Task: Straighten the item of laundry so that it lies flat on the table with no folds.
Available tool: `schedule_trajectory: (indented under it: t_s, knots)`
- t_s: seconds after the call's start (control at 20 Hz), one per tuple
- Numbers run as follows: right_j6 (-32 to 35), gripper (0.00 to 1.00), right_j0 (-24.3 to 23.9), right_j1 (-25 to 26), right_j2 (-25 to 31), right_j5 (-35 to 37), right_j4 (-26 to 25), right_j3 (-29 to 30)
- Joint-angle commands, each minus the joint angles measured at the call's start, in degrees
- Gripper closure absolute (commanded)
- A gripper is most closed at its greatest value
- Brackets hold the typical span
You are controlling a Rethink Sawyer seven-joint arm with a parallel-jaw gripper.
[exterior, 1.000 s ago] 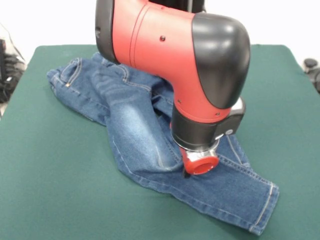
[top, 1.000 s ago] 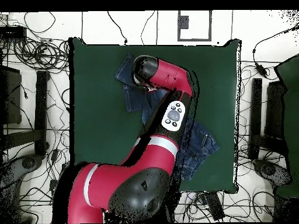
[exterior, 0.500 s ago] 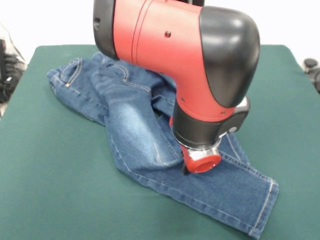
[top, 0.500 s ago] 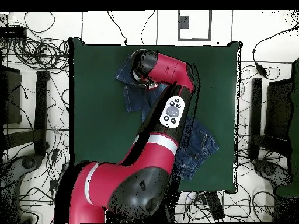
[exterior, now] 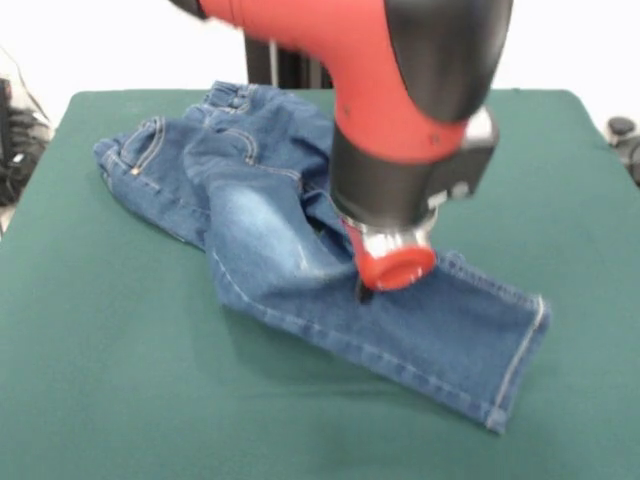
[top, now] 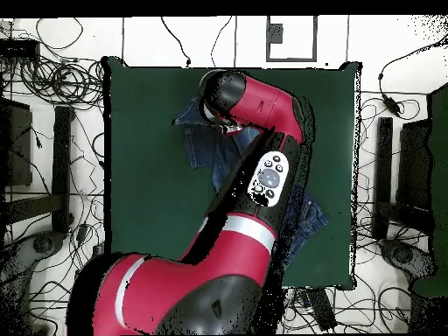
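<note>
Gripper (exterior: 366,290) low over crumpled jeans (exterior: 290,250) on green surface (exterior: 110,380); fingers closed. Best: lift leg up, off table.

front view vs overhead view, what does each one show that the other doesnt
Only the front view shows the gripper down at the jeans, and the long leg running out to its hem. Only the overhead view shows the whole arm reaching from its base, and the cables on the floor around the table. Both show rumpled jeans on the green table under the arm.
</note>
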Motion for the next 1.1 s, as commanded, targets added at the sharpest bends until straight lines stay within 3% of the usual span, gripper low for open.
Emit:
schedule_trajectory:
  t_s: [0.05,0.55,0.8,1.1]
  knots:
    - [-3.6,1.0,1.8,-11.4,11.4,-3.1,1.2,15.8]
    - [-3.1,1.0,1.3,-15.2,15.2,-5.0,0.2,20.5]
    - [1.7,1.0,2.3,-15.3,13.1,-12.5,-1.7,19.3]
    - [5.1,1.0,0.3,-12.2,13.7,-23.1,-1.3,14.6]
